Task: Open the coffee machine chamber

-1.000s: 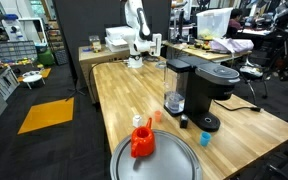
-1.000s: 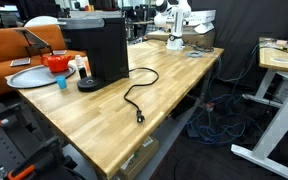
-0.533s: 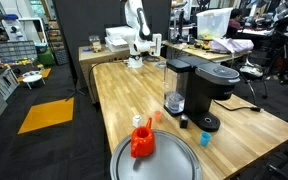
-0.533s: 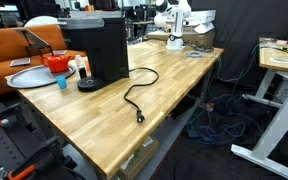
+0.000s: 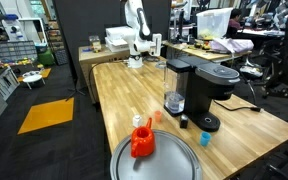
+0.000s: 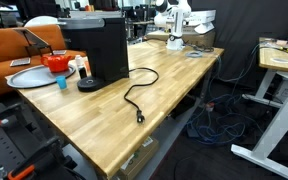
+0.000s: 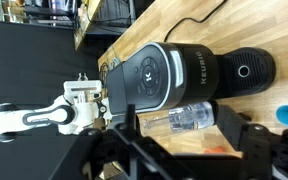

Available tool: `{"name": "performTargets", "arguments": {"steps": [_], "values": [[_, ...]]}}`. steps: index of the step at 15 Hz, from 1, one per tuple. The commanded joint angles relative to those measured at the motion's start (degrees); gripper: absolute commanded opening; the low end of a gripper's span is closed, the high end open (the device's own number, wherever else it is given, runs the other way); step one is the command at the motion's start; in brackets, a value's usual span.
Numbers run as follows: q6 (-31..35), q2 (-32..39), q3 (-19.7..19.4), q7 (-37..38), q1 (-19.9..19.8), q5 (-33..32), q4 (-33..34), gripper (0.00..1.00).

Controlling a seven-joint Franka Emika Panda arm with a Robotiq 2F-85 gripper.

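The black coffee machine (image 5: 199, 92) stands on the wooden table (image 5: 124, 100), with its clear water tank (image 5: 174, 88) on its side. Its rounded chamber head (image 5: 217, 73) is shut. It is seen from the side in an exterior view (image 6: 99, 50). In the wrist view the machine (image 7: 189, 72) lies sideways in the picture, the chamber lid (image 7: 149, 75) facing the camera and the tank (image 7: 179, 120) below it. My gripper (image 5: 155, 46) hangs above the machine, and also shows in an exterior view (image 6: 177, 38). Its dark fingers (image 7: 184, 160) are spread, with nothing between them.
A round grey tray (image 5: 169, 165) with a red object (image 5: 142, 140) lies at the near table end. A blue cup (image 5: 205, 140) stands by the drip base. A black power cord (image 6: 134, 98) trails across the table. A white arm-like device (image 7: 44, 117) shows behind the machine.
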Motion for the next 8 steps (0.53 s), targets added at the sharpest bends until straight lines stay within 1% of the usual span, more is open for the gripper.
{"name": "performTargets", "arguments": {"steps": [1, 4, 5, 6, 7, 8], "values": [[0.71, 3.73, 0.03, 4.28, -1.03, -2.36, 0.04, 0.52], [0.20, 5.83, -0.66, 6.31, -1.20, -3.25, 0.02, 0.31], [0.09, 6.26, -1.06, 6.51, -1.19, -3.37, 0.02, 0.61], [-0.10, 6.49, -1.38, 6.61, -1.20, -3.77, 0.02, 0.70], [-0.26, 6.67, -1.69, 6.53, -1.19, -4.04, 0.02, 0.72], [-0.06, 6.76, -2.14, 6.14, -1.06, -4.28, 0.02, 0.79]]}}
